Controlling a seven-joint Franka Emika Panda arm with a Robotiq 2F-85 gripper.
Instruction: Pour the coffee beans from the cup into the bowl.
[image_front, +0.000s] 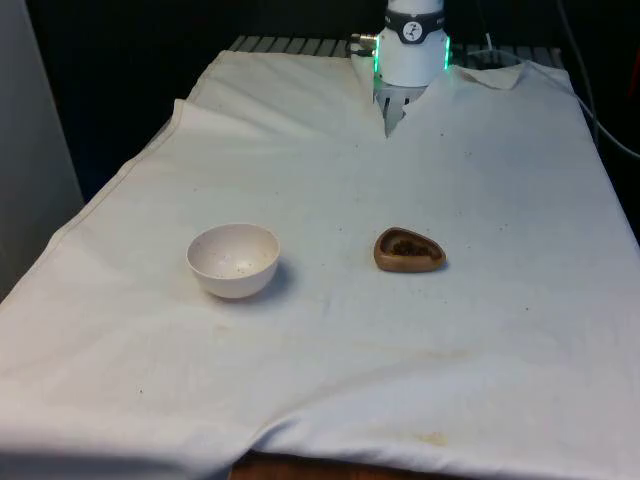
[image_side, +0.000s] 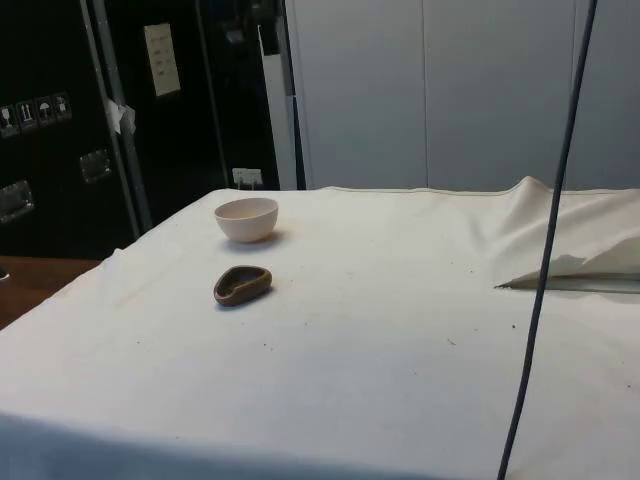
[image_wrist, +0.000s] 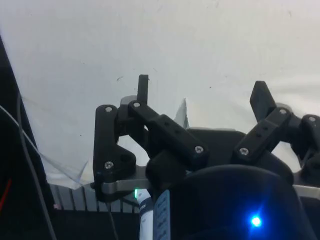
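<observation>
The cup (image_front: 409, 251) is a low brown vessel with a rounded-triangular rim, and it stands upright on the white cloth (image_front: 330, 380) of the table. In the side view it (image_side: 242, 285) reads as a shallow, teardrop-shaped dish with a thick wall. Dark coffee beans (image_front: 406, 246) lie inside it in a thin layer over the floor.

Off to the front view's left of the cup, well apart from it and at about the same depth, stands the bowl (image_front: 233, 260). It is pale pinkish white, round and upright, deeper than the cup, with a few small dark specks on its inner wall. In the side view the bowl (image_side: 246, 219) sits beyond the cup, closer to the dark cabinets (image_side: 120, 120).

The cloth is bare all around both vessels, wrinkled in front, with wide open room towards every table edge. Its near edge lifts in a fold, and brown table (image_front: 300, 470) shows below.

Farther back, the cloth rises in folds around the arm's white base (image_front: 412, 45).

In the wrist view the hand (image_wrist: 200, 92) is released, its two black fingers (image_wrist: 143, 87) spread well apart over bare cloth, grasping nothing.
</observation>
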